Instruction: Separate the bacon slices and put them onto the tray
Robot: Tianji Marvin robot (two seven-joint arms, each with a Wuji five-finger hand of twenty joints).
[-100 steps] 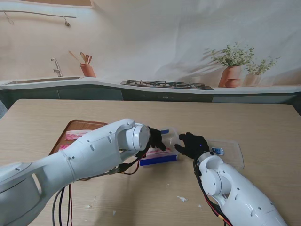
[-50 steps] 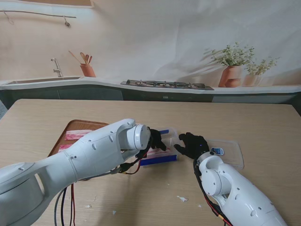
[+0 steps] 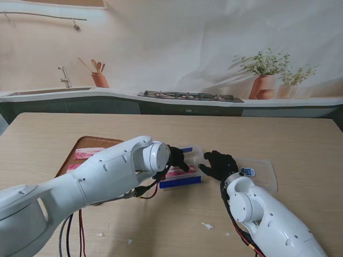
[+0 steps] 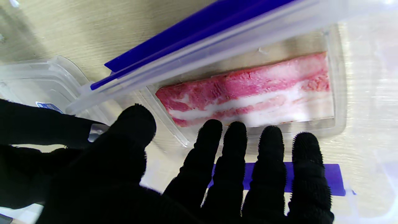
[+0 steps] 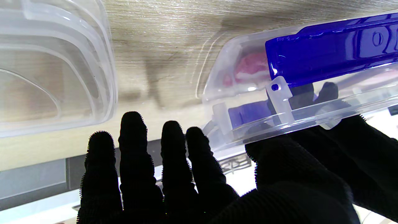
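A clear container (image 3: 185, 174) with blue clips sits mid-table and holds a stack of pink bacon (image 4: 248, 90). My left hand (image 3: 178, 158) hovers over it, open, with its fingertips (image 4: 236, 133) at the container's rim just short of the bacon. My right hand (image 3: 217, 165) is at the container's right end, fingers (image 5: 136, 149) spread and thumb against the container wall (image 5: 279, 124), gripping nothing. The brown tray (image 3: 91, 143) lies to the left with pink slices (image 3: 86, 154) on it, partly hidden by my left arm.
The container's clear lid (image 3: 262, 174) lies on the table just right of my right hand, and also shows in the right wrist view (image 5: 56, 68). Small white scraps (image 3: 207, 226) lie on the table nearer to me. A kitchen backdrop stands behind the table.
My left hand has edged slightly down toward the bacon in the container. My right hand and the container have stayed in place.
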